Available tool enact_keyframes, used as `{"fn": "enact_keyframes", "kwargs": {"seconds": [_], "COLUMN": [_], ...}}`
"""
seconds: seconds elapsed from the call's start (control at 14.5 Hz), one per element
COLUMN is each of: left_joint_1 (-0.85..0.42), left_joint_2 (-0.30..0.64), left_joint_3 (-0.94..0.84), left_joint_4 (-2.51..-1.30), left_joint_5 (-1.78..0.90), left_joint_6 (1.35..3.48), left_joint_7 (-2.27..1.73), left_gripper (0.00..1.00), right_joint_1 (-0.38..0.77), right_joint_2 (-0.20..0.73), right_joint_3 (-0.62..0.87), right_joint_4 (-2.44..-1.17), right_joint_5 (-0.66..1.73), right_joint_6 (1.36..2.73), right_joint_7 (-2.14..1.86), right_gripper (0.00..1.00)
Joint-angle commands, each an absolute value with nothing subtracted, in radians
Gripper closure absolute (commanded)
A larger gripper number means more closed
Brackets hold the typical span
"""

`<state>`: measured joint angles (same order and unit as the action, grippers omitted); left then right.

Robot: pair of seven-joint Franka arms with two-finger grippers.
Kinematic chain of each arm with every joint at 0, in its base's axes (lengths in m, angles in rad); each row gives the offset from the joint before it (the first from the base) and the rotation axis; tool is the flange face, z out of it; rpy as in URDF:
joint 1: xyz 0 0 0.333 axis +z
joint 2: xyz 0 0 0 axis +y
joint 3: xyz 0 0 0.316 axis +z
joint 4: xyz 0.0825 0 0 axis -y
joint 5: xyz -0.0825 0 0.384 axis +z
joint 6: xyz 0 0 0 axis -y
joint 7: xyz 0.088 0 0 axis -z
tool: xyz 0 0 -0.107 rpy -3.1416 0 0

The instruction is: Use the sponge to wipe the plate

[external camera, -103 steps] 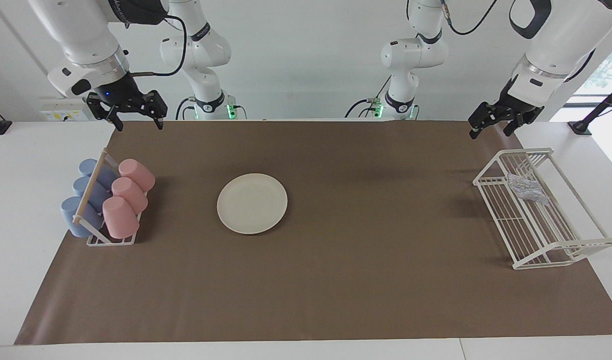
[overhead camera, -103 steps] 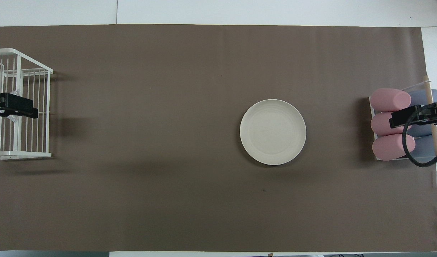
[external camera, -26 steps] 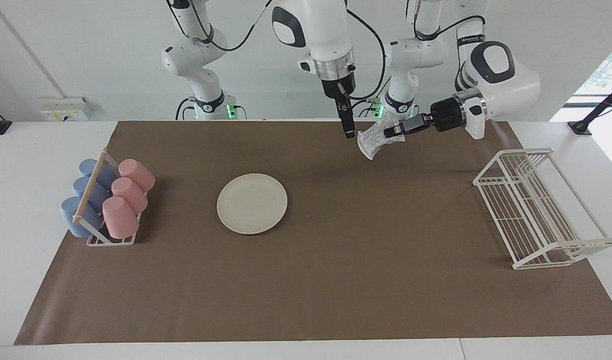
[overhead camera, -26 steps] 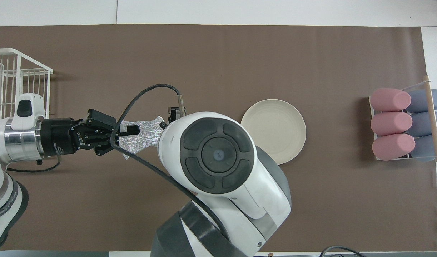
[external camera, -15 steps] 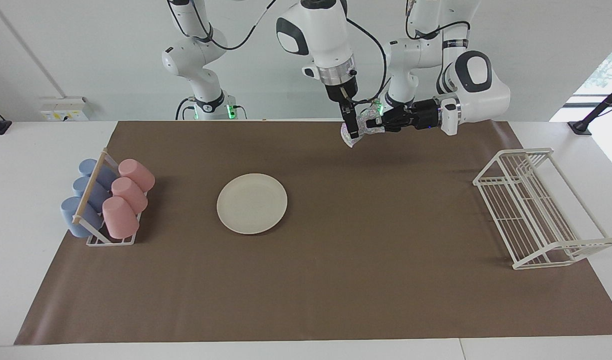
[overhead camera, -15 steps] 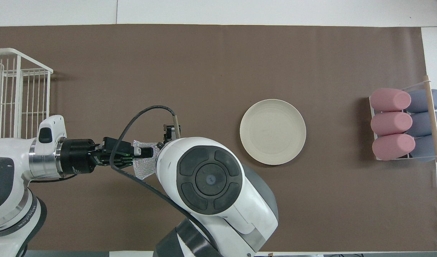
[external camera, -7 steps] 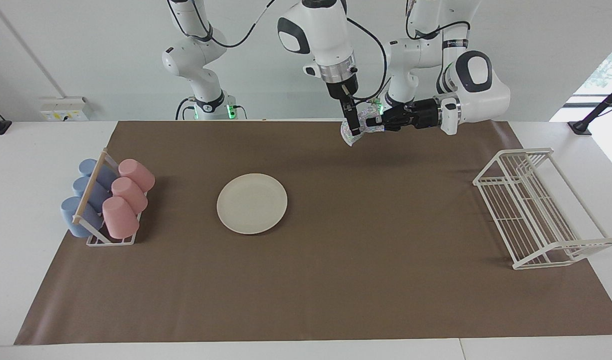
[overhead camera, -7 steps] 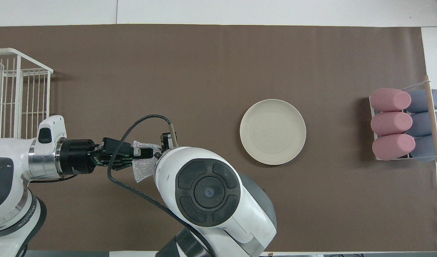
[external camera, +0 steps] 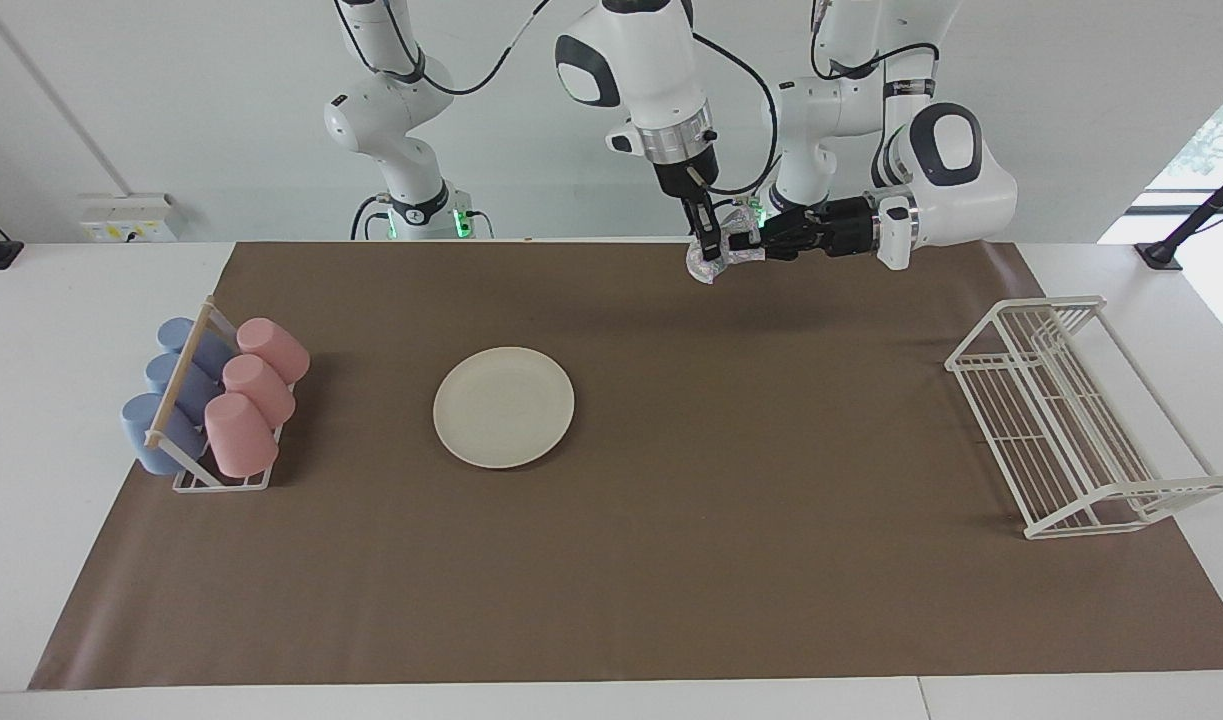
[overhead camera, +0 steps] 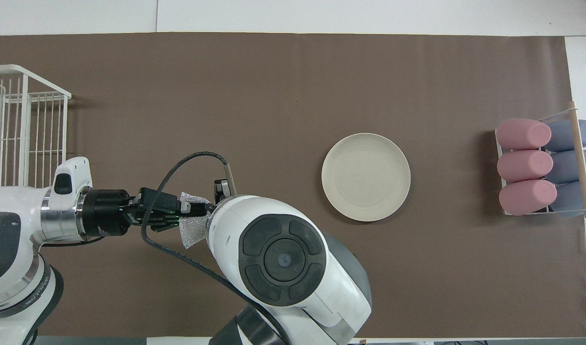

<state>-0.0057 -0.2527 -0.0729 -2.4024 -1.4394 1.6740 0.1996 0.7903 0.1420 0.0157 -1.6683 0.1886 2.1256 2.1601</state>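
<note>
Sponge point(external camera: 709, 262) passing mid-air, upper centre: left gripper point(external camera: 739, 243) and right gripper point(external camera: 707, 243) both at it, which one grips unclear; plate point(external camera: 504, 406) lying toward right arm's end.

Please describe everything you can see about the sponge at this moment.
The sponge is a small silvery-grey, glittery mesh pad, soft and crumpled. It is up in the air over the brown mat near the robots, between the left pincer, which reaches in sideways, and the right pincer, which points down. Both meet it; which one grips cannot be told.
</note>
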Motion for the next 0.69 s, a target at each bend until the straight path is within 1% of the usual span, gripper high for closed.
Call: {"fn": "enact_keyframes", "kwargs": {"seconds": [0.0,0.07,0.41,0.48,0.62], "left_joint_1": [-0.012,-0.012,-0.012,-0.012,-0.012], "left_joint_2": [-0.268,-0.270,-0.270,-0.270,-0.270], "left_joint_3": [-0.061,-0.061,-0.061,-0.061,-0.061], "left_joint_4": [-2.416,-2.416,-2.413,-2.413,-2.413], "left_joint_5": [-1.459,-1.459,-1.451,-1.450,-1.450], "left_joint_6": [1.678,1.680,1.681,1.683,1.687], "left_joint_7": [0.216,0.212,0.210,0.212,0.210], "left_gripper": [0.66,0.01,0.00,0.00,0.00], "right_joint_1": [0.790,0.785,0.752,0.724,0.646], "right_joint_2": [0.115,0.114,0.110,0.109,0.081], "right_joint_3": [0.020,0.020,0.018,0.018,0.015], "right_joint_4": [-1.712,-1.718,-1.723,-1.738,-1.817], "right_joint_5": [0.202,0.198,0.192,0.192,0.189], "right_joint_6": [2.132,2.132,2.117,2.114,2.120], "right_joint_7": [2.112,2.105,2.022,1.970,1.835], "right_gripper": [1.00,1.00,1.00,1.00,1.00]}}
